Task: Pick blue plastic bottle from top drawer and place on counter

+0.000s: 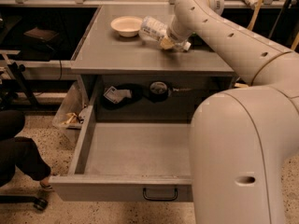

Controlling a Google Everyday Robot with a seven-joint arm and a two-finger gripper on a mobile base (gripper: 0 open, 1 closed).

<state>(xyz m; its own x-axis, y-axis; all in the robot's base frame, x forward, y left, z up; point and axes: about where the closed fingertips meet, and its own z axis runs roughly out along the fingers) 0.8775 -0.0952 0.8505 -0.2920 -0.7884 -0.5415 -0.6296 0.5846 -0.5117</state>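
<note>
At the back of the table (126,55), just right of the bowl (126,25), we note the blue plastic bottle (152,29) lying tilted, one end toward the bowl and the other hidden at the pincer (172,42). The pincer sits at the bottle, low over the table top, with the arm reaching in from the right. We cannot tell how far it is open: the wrist covers the contact, so grip or release is unresolved. The top drawer (135,148) stands pulled out below, with no bottle in it. Judgement: the pick is done, and the step in hand is the put-down and let-go. To do it well, we would lower the bottle until its side bears on the table before freeing it, since a round bottle let go on a tilt is likely to roll. The bowl is near on the left, so a roll that way would meet its rim; a roll forward would head for the table edge above the open drawer. We would let go slowly, then lift the pincer straight up, with no sideways sweep.
</note>
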